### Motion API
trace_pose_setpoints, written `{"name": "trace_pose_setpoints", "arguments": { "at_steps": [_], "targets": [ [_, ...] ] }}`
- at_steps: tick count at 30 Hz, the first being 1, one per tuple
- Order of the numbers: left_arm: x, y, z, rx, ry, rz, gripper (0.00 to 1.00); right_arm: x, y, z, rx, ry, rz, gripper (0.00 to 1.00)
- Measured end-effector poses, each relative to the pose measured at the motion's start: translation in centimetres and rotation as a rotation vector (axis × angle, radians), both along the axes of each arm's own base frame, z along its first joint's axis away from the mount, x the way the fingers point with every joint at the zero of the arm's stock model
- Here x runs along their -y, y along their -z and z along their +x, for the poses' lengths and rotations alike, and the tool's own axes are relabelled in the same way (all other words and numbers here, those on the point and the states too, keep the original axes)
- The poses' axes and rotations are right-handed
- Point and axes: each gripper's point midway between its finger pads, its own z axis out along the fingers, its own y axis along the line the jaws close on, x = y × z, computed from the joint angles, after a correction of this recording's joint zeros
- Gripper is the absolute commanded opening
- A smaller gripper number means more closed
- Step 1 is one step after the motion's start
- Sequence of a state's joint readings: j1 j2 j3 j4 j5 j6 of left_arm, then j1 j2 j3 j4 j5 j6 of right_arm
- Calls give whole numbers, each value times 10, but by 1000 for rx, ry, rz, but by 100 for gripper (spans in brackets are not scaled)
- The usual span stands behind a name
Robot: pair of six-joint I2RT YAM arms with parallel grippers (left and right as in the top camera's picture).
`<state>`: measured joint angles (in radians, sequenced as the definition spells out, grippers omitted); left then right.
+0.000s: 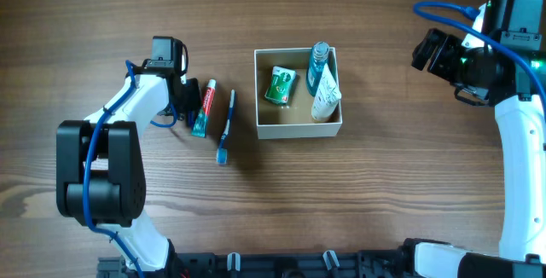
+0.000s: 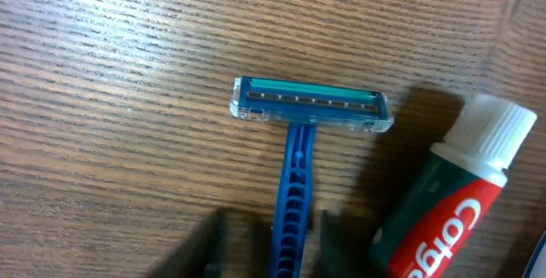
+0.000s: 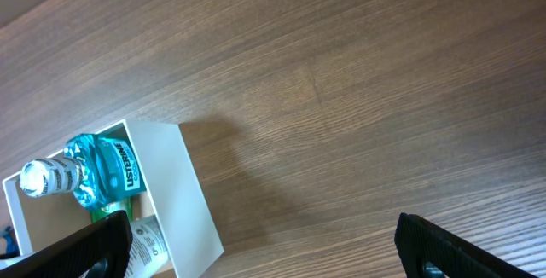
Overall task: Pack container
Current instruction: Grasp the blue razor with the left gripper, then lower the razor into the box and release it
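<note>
The container [image 1: 299, 130], a white-walled box with a brown inside, sits mid-table and holds a green packet [image 1: 279, 85], a blue mouthwash bottle [image 1: 317, 65] and a white tube [image 1: 325, 99]. My left gripper [image 1: 182, 101] is low on the table left of it. In the left wrist view its fingers [image 2: 275, 248] are open astride the handle of a blue razor [image 2: 309, 106] lying flat. The red and green toothpaste tube [image 2: 452, 201] lies just to the right. My right gripper [image 1: 431, 51] is open wide, empty and raised to the right of the container [image 3: 175, 184].
The toothpaste [image 1: 203, 107] and a blue toothbrush [image 1: 226, 126] lie side by side between my left gripper and the container. The mouthwash bottle [image 3: 98, 169] shows at the container's far corner in the right wrist view. Bare wood lies around them.
</note>
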<state>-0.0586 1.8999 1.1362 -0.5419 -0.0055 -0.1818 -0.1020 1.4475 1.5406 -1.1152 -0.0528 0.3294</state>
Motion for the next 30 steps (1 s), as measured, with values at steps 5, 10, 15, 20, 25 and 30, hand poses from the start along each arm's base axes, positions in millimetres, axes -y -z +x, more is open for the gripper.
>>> {"name": "trace_pose_setpoints", "arguments": {
  "at_steps": [5, 10, 15, 20, 25, 30],
  "targets": [
    [0, 1, -5, -19, 8, 0, 4, 0, 0, 0, 0, 0, 0, 100],
    [0, 0, -16, -78, 9, 3, 4, 0, 0, 0, -1, 0, 0, 100],
    [20, -72, -5, -73, 58, -3, 4, 0, 0, 0, -1, 0, 0, 100],
    [154, -218, 9, 327, 367, -130, 4, 0, 0, 0, 0, 0, 0, 100],
    [226, -185, -14, 245, 461, -178, 6, 0, 0, 0, 0, 0, 0, 100],
    [235, -105, -7, 85, 440, -134, 51, 0, 0, 0, 0, 0, 0, 100]
  ]
}}
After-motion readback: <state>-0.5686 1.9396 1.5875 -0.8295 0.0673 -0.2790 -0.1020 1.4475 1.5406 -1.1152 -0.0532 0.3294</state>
